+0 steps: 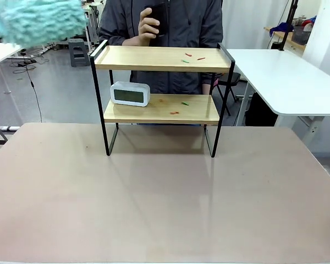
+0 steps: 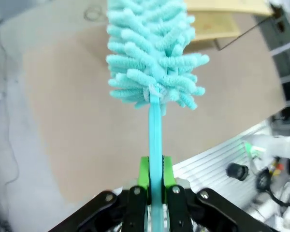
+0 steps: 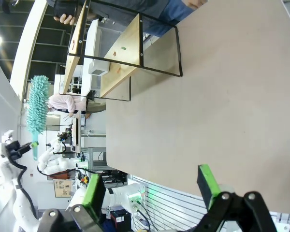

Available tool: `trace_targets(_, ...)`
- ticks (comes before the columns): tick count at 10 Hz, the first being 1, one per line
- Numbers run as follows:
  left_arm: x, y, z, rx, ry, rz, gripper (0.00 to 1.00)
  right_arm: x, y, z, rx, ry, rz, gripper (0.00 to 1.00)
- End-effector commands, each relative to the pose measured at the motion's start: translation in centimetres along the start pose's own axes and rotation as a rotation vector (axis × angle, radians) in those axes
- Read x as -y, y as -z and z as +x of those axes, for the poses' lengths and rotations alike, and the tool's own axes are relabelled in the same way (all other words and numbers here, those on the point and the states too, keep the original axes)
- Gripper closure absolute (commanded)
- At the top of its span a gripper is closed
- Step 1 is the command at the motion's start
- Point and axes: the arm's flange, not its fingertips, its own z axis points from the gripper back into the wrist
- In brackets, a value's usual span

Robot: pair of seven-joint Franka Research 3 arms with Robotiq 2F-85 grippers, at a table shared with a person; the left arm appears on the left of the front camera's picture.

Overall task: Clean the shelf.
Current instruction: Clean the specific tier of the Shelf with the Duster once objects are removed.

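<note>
Front view: the shelf (image 1: 154, 58) stands at the far middle of the tan table (image 1: 154, 198), all four black legs down, with its two wood boards facing me. A white digital clock (image 1: 130, 93) sits on the left end of the lower board. Small red and green scraps (image 1: 193, 56) lie on the right half of the top board, and a few more lie right of centre on the lower board. Behind the shelf a person in a dark jacket holds a hand (image 1: 148, 28) at chest height around a dark object that I cannot make out. My teal duster (image 1: 38, 19) hangs blurred in the top left corner, up and to the left of the shelf and clear of it.

Left wrist view: my left claw (image 2: 155, 174) is clamped on the duster's thin teal handle (image 2: 154, 130), with a green pad (image 2: 144, 171) pressed to each side of it. The fluffy head (image 2: 152, 53) stands straight out ahead, over the table (image 2: 87, 106). A corner of the shelf (image 2: 215, 26) shows at the top right, past the head and not touching it.

Right wrist view: my right claw (image 3: 152, 191) has its fingers spread wide, green pads (image 3: 94, 191) far apart with nothing between them, above the near part of the table (image 3: 222, 96). The picture is rolled sideways. The shelf (image 3: 128, 46) lies across the top with the clock (image 3: 94, 48) on its board, well away from this claw. The duster (image 3: 37, 104) shows at the left, held up by my other arm.
</note>
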Motion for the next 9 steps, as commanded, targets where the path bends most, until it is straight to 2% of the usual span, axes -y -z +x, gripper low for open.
trace_targets(1, 4.5, 2.3, 2.8, -0.018, 0.081, -0.009, 0.88, -0.1, 0.0, 0.2, 0.009, -0.023, 0.019, 0.00)
trace_targets(2, 6.8, 4.3, 3.5, -0.054, 0.135, -0.045, 0.88, -0.1, 0.0, 0.2, 0.009, -0.023, 0.019, 0.00)
trace_targets(3, 3.1, 1.2, 1.9, -0.017, 0.056, -0.004, 0.88, -0.1, 0.0, 0.2, 0.009, -0.023, 0.019, 0.00)
trace_targets(5, 3.1, 1.2, 1.9, -0.017, 0.056, -0.004, 0.88, -0.1, 0.0, 0.2, 0.009, -0.023, 0.019, 0.00)
trace_targets(6, 5.4, 3.2, 3.1, -0.043, 0.097, -0.018, 0.88, -0.1, 0.0, 0.2, 0.009, -0.023, 0.019, 0.00)
trace_targets(7, 6.5, 4.1, 3.6, -0.005, 0.076, -0.029, 0.88, -0.1, 0.0, 0.2, 0.009, -0.023, 0.019, 0.00)
trace_targets(9, 8.9, 7.0, 8.4, -0.028, 0.042, -0.006, 0.88, -0.1, 0.0, 0.2, 0.009, -0.023, 0.019, 0.00)
